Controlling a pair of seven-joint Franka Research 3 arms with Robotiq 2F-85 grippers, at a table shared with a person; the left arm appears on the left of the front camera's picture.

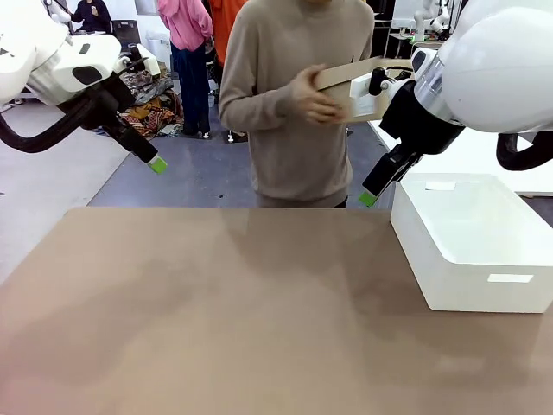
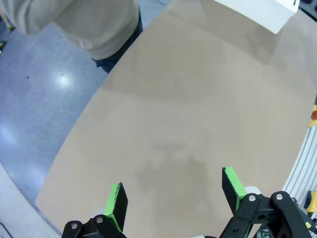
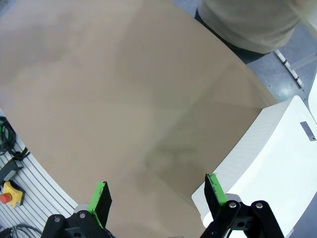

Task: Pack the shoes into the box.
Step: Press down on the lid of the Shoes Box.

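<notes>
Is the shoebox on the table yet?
No. The person's hand holds the shoebox at chest height, above the table.

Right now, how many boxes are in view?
2: a cardboard box in the person's hands at the far side, and a white box on the table's right side.

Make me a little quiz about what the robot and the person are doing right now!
1. True or false: the brown cardboard box lies on the table.
2. Which stands on the table's right side? A) white rounded box B) a red bucket C) a laptop
3. Fill in: the left gripper and right gripper both have their jaws ____.

Key: 1. False, the person's hand holds it up, above the far edge. 2. A. 3. open, with nothing between them.
</notes>
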